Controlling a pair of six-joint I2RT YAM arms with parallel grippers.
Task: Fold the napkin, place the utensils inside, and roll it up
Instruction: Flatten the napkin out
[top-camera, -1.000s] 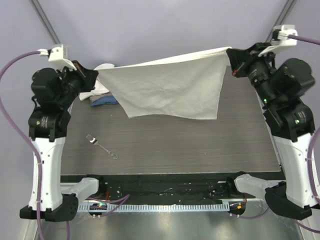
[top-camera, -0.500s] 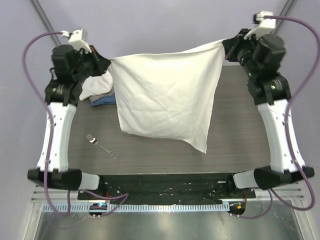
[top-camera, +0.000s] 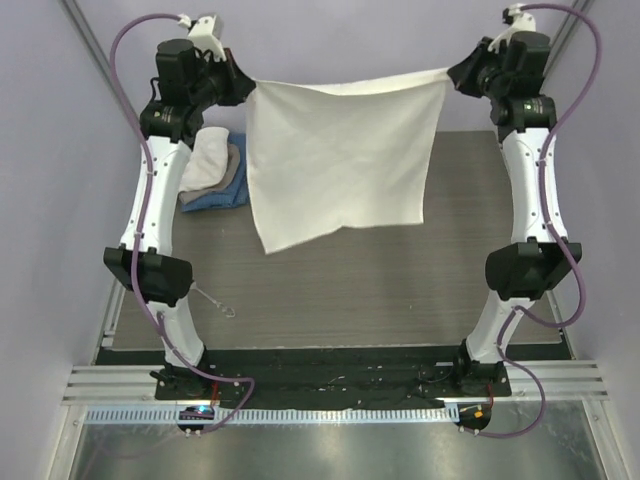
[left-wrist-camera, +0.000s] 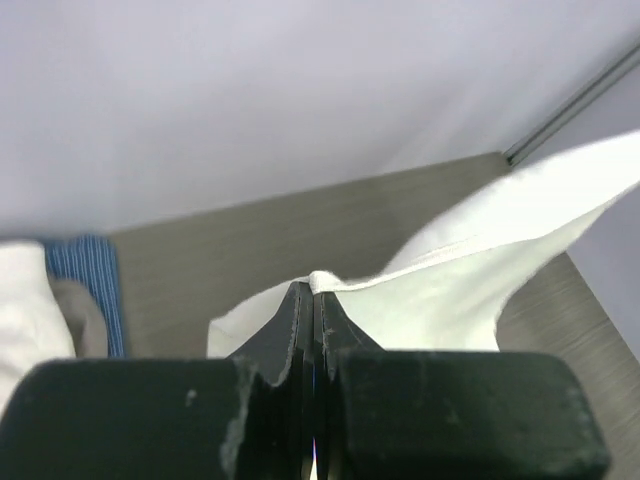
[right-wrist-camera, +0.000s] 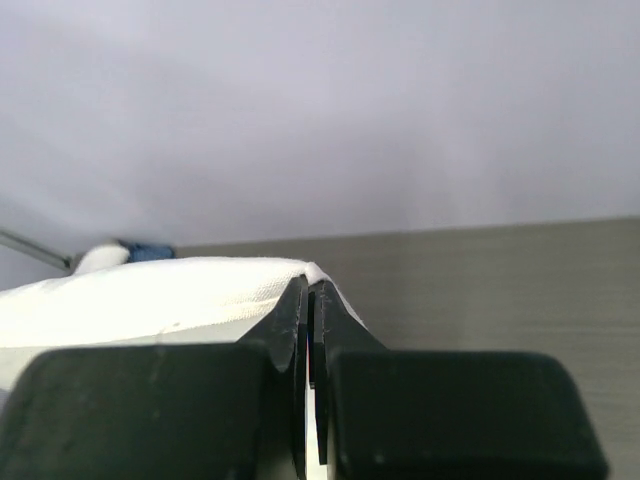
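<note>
Both arms stand raised high over the table (top-camera: 400, 290), and the napkin (top-camera: 345, 150) hangs between them like a sheet on a line. The left gripper (top-camera: 243, 88) pinches the napkin's upper left corner and the right gripper (top-camera: 455, 78) pinches its upper right corner. The top edge runs nearly straight from one to the other, sagging only a little.

In the left wrist view the two dark fingers (left-wrist-camera: 300, 330) are pressed together with the cloth corner caught at their tips, and the napkin (left-wrist-camera: 480, 270) spreads away to the right. In the right wrist view the fingers (right-wrist-camera: 290, 330) are likewise clenched on a corner, with the napkin (right-wrist-camera: 150, 295) trailing off to the left.

The cloth falls open and lightly creased. Its lower edge slants, with the lower left corner dipping lowest over the middle of the table. Whether that corner touches the surface cannot be told.

The fork (top-camera: 228, 310) lies on the table near the left edge, well apart from the napkin. Only its ring end and part of its handle show past the left arm. A stack of cloths (top-camera: 215, 170) in white, tan and blue sits at the far left of the table, just left of the hanging napkin.
</note>
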